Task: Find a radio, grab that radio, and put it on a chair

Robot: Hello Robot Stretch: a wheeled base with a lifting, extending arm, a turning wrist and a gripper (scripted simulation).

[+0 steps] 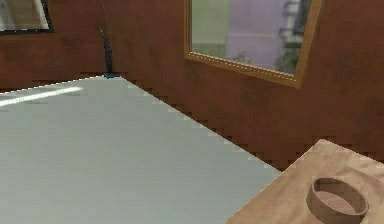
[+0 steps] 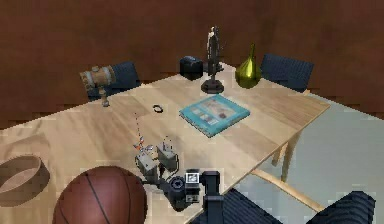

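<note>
A small dark boxy object [image 2: 190,67], possibly the radio, stands at the far side of the wooden table [image 2: 270,125], just left of a dark statuette [image 2: 212,60]. The arm [image 2: 215,205] rises from the arm side view's bottom edge. The gripper [image 2: 148,158] sits low over the table's near part, beside a basketball [image 2: 100,198]. Its far end is hard to make out, so I cannot tell whether it holds anything. Blue chairs stand at the table's far right [image 2: 288,70], far left [image 2: 125,72] and near right [image 2: 350,208].
The table also bears a yellow vase [image 2: 248,68], a blue book [image 2: 213,114], a small ring [image 2: 158,107], a brown cylindrical object [image 2: 98,80] and a wooden ring bowl [image 2: 20,175] [image 1: 338,198]. Ahead lie grey floor [image 1: 110,150], a brown wall and a framed mirror [image 1: 250,35].
</note>
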